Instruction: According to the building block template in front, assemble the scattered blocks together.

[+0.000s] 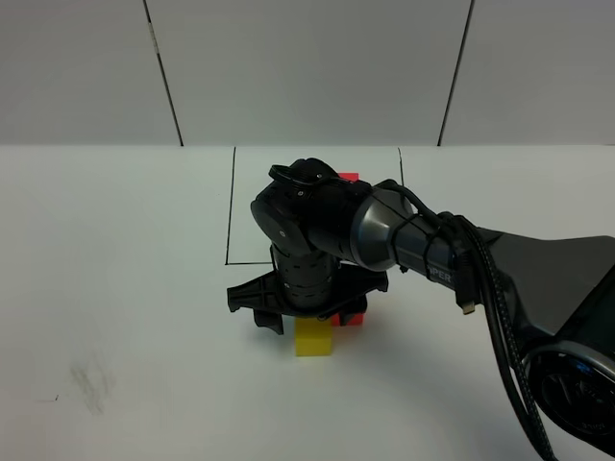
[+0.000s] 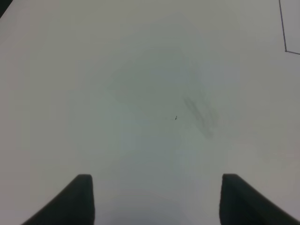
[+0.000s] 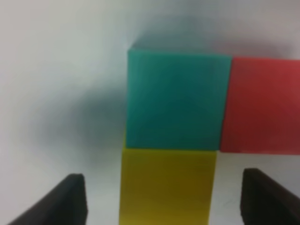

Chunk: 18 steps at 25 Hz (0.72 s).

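Since the right wrist view shows a teal cube with a red cube flush against one side and a yellow cube flush against the adjoining side, the scattered blocks appear already gathered into an L — the shape the task calls for. The right gripper hangs directly over this trio, its two dark fingertips spread wide to either side of the yellow cube and closed on nothing; the cubes lie free on the white table between and just beyond the tips. In the high view the right arm covers most of the group, leaving only the yellow cube and a sliver of red showing just under the gripper. Beyond the gripper sits the building block template, of which only a red corner peeks past the arm inside the black-lined rectangle, so its layout cannot be checked against the assembled cubes here. The left gripper is well apart from all this, fingers parted and empty over bare table with a faint smudge. As a judgement, the assembly looks essentially finished — what remains is likely only to lift the right arm clear and confirm the match.
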Motion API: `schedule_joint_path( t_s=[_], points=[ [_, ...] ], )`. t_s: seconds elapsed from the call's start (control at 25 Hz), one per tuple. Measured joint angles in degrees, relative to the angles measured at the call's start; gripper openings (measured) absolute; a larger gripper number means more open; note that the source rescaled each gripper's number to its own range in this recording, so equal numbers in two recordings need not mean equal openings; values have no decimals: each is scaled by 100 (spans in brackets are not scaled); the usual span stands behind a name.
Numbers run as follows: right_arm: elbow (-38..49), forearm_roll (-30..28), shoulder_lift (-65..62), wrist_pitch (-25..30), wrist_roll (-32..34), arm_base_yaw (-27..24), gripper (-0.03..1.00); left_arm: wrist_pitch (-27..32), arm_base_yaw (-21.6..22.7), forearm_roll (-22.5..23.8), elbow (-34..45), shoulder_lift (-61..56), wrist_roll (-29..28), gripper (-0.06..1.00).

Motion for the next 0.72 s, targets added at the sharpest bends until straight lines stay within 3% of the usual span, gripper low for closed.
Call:
schedule_joint_path(
  t_s=[0.2,0.36,0.56,0.72],
  points=[
    [-12,14,-226,381,-12,0,79,0,0,0,0,0,0,37],
    [-18,-597,-712,692,-18,0,96,0,0,0,0,0,0,37],
    [-18,-1689,-1213,722,-44,-186,100,0,0,0,0,0,0,37],
    [-18,-2091,-1564,721,-675,-849,100,0,0,0,0,0,0,37]
  ],
)
